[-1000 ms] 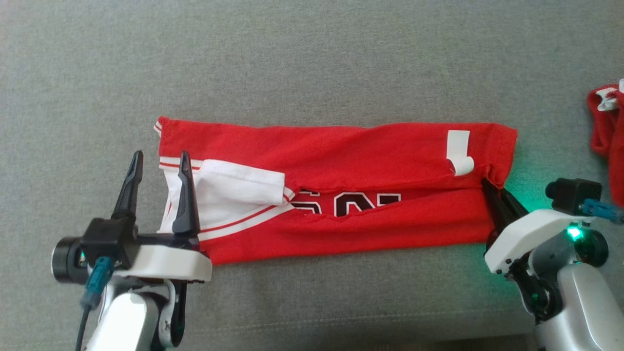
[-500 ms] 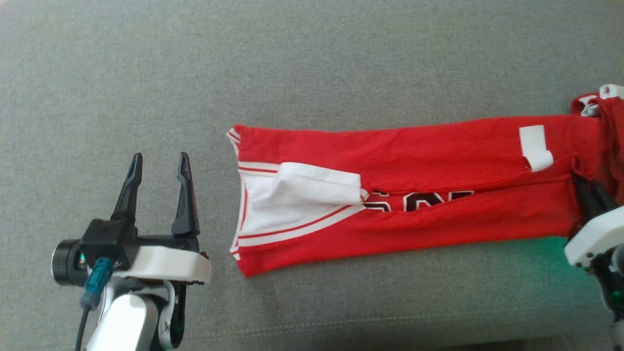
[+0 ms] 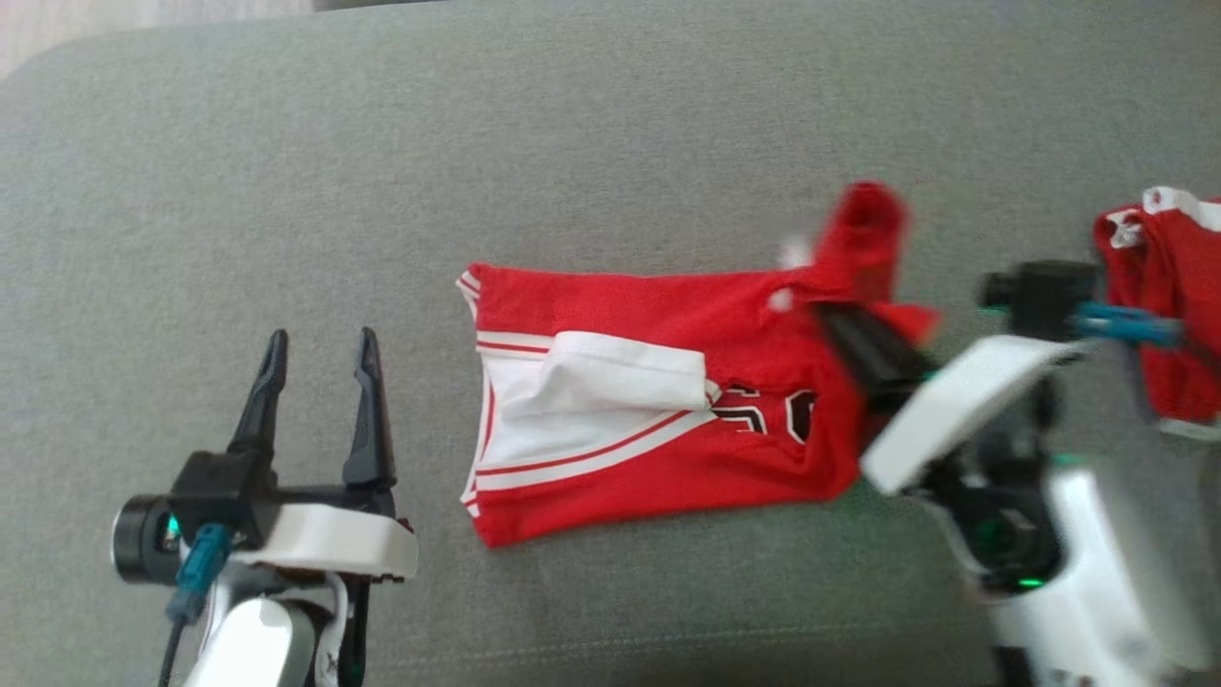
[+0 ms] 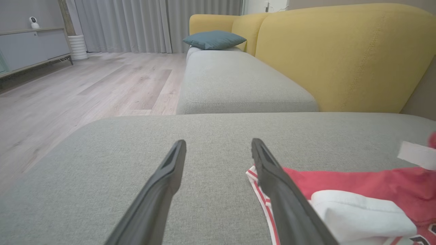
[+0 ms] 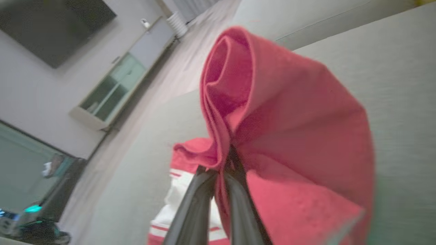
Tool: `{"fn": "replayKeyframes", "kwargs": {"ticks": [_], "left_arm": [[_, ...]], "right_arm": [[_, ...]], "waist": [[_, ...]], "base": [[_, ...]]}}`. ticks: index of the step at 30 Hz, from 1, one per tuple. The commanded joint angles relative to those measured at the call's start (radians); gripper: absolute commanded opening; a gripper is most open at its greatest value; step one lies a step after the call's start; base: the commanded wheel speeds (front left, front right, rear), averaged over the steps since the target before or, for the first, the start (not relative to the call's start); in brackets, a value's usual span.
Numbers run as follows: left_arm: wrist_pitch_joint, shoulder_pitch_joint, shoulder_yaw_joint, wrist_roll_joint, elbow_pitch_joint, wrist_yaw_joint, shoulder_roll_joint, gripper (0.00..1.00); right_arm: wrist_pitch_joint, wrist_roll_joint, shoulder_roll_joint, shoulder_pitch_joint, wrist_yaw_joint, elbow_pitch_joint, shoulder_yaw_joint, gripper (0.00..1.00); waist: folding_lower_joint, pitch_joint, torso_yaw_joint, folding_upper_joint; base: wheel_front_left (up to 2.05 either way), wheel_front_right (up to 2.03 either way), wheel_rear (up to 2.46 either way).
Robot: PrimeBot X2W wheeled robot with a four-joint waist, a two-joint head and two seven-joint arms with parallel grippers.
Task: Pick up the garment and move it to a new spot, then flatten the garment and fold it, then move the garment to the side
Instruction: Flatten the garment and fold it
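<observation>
The garment [image 3: 668, 315], a red jersey with white trim and black lettering [image 3: 763, 415], is lying lengthwise on the grey seat cushion [image 3: 572, 143] in the head view. Its white-striped end is pointing toward the robot's left, and a folded white panel [image 3: 610, 377] is resting on top of that end. The right pincer [image 3: 832, 315] is gripping the opposite end: its two dark fingers are pressed together on a bunch of red cloth, and that end is standing raised off the cushion and curling over toward the rest of the jersey, blurred in this view. In the right wrist view the right pincer [image 5: 226, 163] is showing the same hold, with several layers of the garment [image 5: 289, 119] pinched between the fingers and billowing upward in a rolled fold. The left pincer [image 3: 320, 334] is hovering over bare cushion near the striped end, its fingers standing wide apart, holding nothing and clear of the cloth. In the left wrist view the left pincer [image 4: 218, 140] is pointing across the cushion, with the garment [image 4: 340, 177] lying past its right-hand finger and a white label [image 4: 417, 154] showing near the picture's right edge. A second red garment [image 3: 1173, 315] is lying at the right border of the head view, apart from the jersey. A yellow sofa back [image 4: 340, 58], a blue pillow [image 4: 214, 39] and a wooden floor [image 4: 85, 85] are appearing beyond the cushion.
</observation>
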Motion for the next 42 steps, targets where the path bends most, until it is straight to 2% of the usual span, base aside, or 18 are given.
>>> {"fn": "replayKeyframes", "kwargs": {"ticks": [1,5,12,17,18,19,23,26,31,37,42], "left_arm": [[0.003,-0.036,0.024,-0.001,-0.032,0.000,0.016,1.00],[0.004,-0.047,0.008,0.001,-0.026,-0.007,0.012,1.00],[-0.007,-0.069,-0.016,-0.003,0.003,-0.019,-0.004,1.00],[-0.014,-0.072,-0.020,-0.005,0.013,-0.019,-0.008,1.00],[-0.015,-0.074,-0.021,-0.005,0.015,-0.019,-0.009,1.00],[-0.017,-0.076,-0.021,-0.006,0.018,-0.020,-0.009,1.00],[-0.022,-0.083,-0.019,-0.008,0.025,-0.019,-0.009,1.00],[-0.026,-0.084,-0.015,-0.009,0.027,-0.016,-0.008,1.00],[-0.029,-0.082,-0.008,-0.011,0.028,-0.009,-0.002,1.00],[-0.027,-0.068,0.005,-0.008,0.019,0.006,0.015,1.00],[-0.020,-0.058,0.018,0.001,0.004,0.023,0.035,1.00]], "right_arm": [[0.000,0.044,0.030,-0.055,0.003,-0.022,0.059,0.00],[-0.043,0.136,0.073,-0.108,0.003,0.057,0.184,0.00],[-0.213,0.310,0.083,-0.213,0.003,0.236,0.444,0.00],[-0.298,0.366,0.083,-0.269,0.003,0.324,0.534,0.02],[-0.319,0.382,0.083,-0.280,0.003,0.343,0.553,0.46],[-0.337,0.390,0.083,-0.293,0.003,0.361,0.571,1.00],[-0.444,0.370,0.083,-0.350,0.003,0.405,0.627,1.00],[-0.535,0.306,0.082,-0.389,0.003,0.418,0.649,1.00],[-0.681,0.164,0.005,-0.415,0.003,0.409,0.618,1.00],[-0.729,-0.013,-0.113,-0.322,0.003,0.362,0.394,1.00],[-0.723,-0.136,-0.160,-0.163,0.003,0.289,0.172,1.00]], "waist": [[0.0000,0.002,0.013,-0.0001],[0.0000,0.009,0.044,-0.0001],[0.0000,0.025,0.106,-0.0001],[0.0000,0.031,0.116,-0.0001],[0.0000,0.033,0.117,-0.0001],[0.0000,0.035,0.117,-0.0001],[0.0000,0.043,0.112,-0.0001],[0.0000,0.044,0.102,-0.0001],[0.0000,0.039,0.078,-0.0001],[0.0000,0.024,0.039,-0.0001],[0.0000,0.011,0.008,-0.0001]], "base": [[0.00,0.00,0.00],[0.00,0.00,0.00],[0.00,0.00,0.00],[0.00,0.00,0.00],[0.00,0.00,0.00],[0.00,0.00,0.00],[0.00,0.00,0.00],[0.00,0.00,0.00],[0.00,0.00,0.00],[0.00,0.00,0.00],[0.00,0.00,0.00]]}}
